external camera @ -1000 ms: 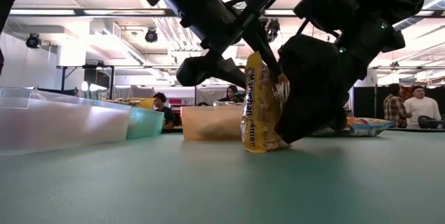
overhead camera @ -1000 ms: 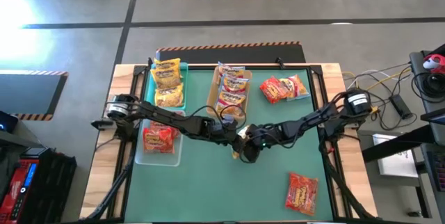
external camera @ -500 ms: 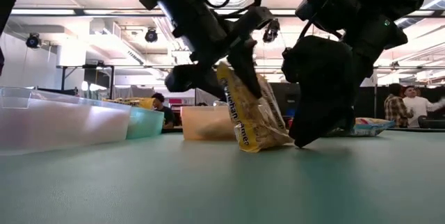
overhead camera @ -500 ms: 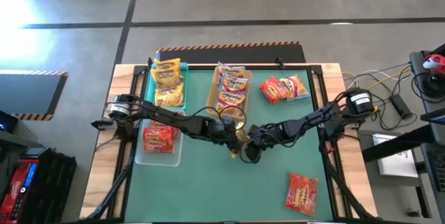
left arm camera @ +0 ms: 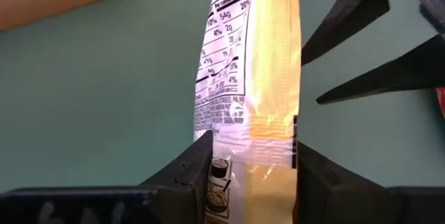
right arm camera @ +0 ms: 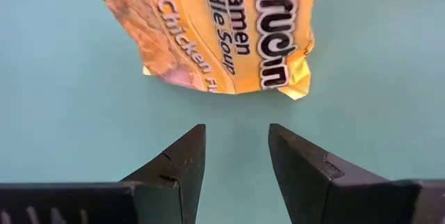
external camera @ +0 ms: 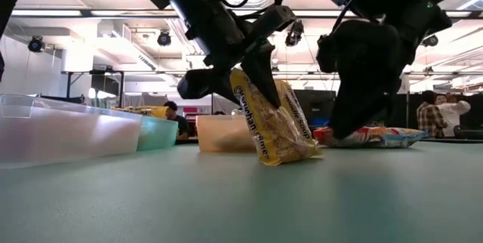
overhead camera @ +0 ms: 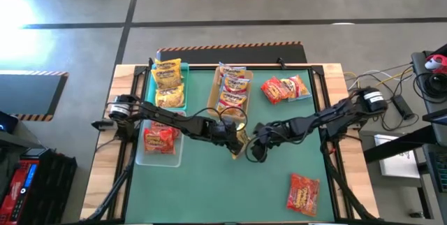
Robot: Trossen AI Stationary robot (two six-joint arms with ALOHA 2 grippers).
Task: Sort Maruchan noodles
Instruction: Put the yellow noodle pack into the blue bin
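Observation:
A yellow Maruchan chicken ramen packet stands tilted near the table's middle. In the low view the packet leans with its top toward the left arm. My left gripper is shut on its upper part. My right gripper is open and hangs just to the right of the packet, with a strip of bare green mat between its fingertips and the packet. In the high view the right gripper sits beside the left gripper. My left gripper pinches the yellow packet's upper end between its two fingers, coming down slanting from the table's left. The packet is tilted below the fingers, and its lower edge rests on the mat.
A teal tray holds yellow packets, a tan tray orange-and-red ones, a clear tray red ones. Loose packets lie near the far right, and a red packet near the right front corner. People stand in the room behind.
My right gripper has come off the yellow packet, risen and drawn back toward the table's right. The packet, upright a second ago, now leans in my left gripper with its top toward the left, while its lower edge has stayed on the mat.

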